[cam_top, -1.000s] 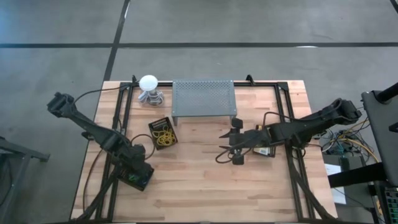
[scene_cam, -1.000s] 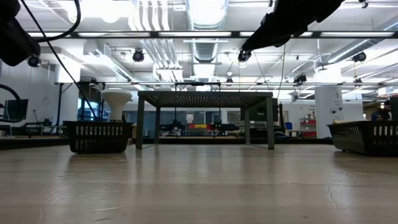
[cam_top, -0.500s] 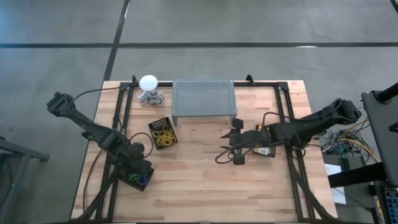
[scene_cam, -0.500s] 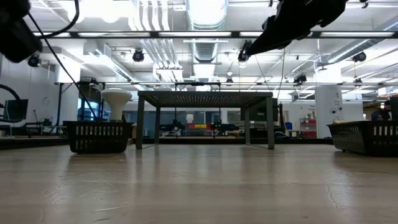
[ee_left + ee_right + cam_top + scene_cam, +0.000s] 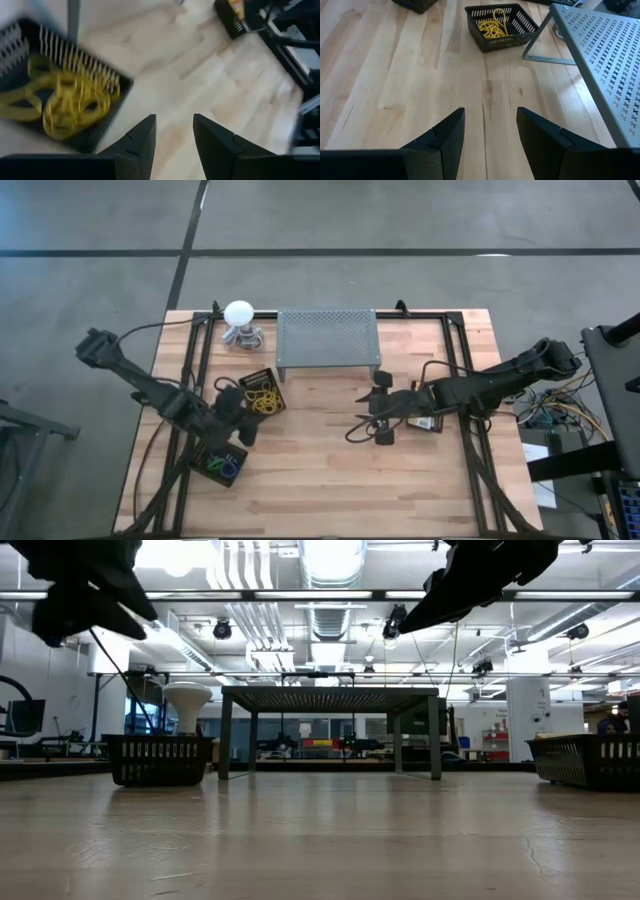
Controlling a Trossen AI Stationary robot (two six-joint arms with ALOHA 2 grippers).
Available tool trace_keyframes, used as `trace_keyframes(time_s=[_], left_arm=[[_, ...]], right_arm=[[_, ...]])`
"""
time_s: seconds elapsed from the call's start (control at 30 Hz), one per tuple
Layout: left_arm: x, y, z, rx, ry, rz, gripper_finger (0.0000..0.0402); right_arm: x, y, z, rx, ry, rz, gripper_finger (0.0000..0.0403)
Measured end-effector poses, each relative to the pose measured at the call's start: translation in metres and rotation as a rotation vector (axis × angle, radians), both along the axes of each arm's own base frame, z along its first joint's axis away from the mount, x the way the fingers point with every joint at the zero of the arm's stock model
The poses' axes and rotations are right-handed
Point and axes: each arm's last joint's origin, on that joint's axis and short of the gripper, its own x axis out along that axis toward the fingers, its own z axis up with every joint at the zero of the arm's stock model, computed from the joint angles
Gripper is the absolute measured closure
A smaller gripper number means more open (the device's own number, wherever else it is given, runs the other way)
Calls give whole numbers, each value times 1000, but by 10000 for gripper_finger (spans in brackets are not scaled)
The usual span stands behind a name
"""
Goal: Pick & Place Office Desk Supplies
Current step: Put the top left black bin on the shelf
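Left gripper [image 5: 243,427], jaws parted and empty, is held at eight o'clock of the table, between the basket of yellow rubber bands [image 5: 262,394] and the lower basket with coloured loops [image 5: 225,467]. A drop appears finished; another item must be sought next. Since the earlier frame it has swung off the lower basket. Right gripper [image 5: 364,416] waits open at centre.

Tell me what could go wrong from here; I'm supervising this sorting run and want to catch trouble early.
1. The left claw, open and empty, hangs right beside the black basket of yellow rubber bands; it could clip the rim and shove the basket.
2. The bands lie tangled, so a grab may lift several at once.
3. The right claw, open above bare table, sits near the grey perforated stand and could strike its leg.
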Motion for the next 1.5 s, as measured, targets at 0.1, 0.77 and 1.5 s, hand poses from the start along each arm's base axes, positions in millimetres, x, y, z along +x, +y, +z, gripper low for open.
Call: trace_keyframes(time_s=[0.1, 0.77, 1.5], left_arm=[[5, -2, -11, 152, 15, -72, 266], [28, -7, -61, 506, 397, -464, 174], [44, 9, -98, 560, 614, -457, 185]], right_arm=[[0, 0, 0, 0, 0, 0, 225], [0, 0, 0, 0, -1, 0, 225], [-3, -1, -8, 8, 22, -11, 225]])
